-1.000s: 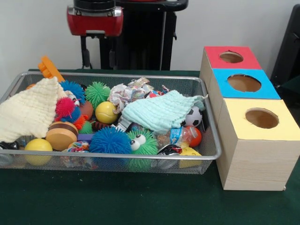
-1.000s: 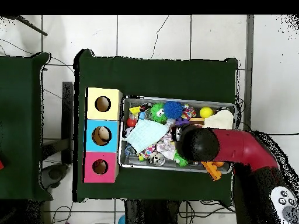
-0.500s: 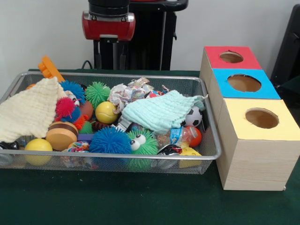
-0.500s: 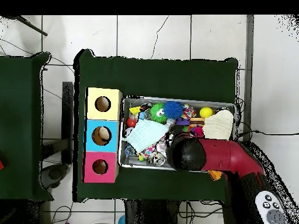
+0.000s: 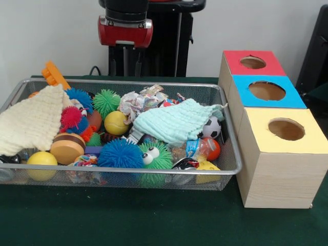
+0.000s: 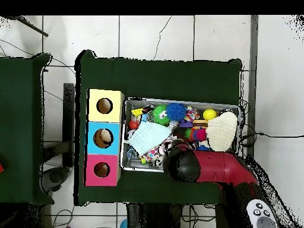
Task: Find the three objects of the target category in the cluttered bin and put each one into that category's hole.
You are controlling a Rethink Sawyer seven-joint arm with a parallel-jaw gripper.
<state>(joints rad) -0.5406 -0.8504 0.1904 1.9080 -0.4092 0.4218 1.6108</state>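
Wire bin (image 5: 225, 134) is sitting left of the three-hole box (image 5: 277, 154), touching it. It's packed: blue spiky ball (image 5: 120, 154) near front, yellow ball (image 5: 116, 123) mid, mint cloth (image 5: 174, 122) draped right, cream cloth (image 5: 31, 123) left. Arm (image 5: 125, 28) is hanging over the bin's far edge; gripper is open.

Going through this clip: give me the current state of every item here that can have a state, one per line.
gripper: raised behind the bin, empty; open
wire bin: full of clutter
mint cloth: draped over toys
cream cloth: draped at the bin's end
blue box: something pale inside its hole
yellow box: hole looks empty
red box: hole looks empty
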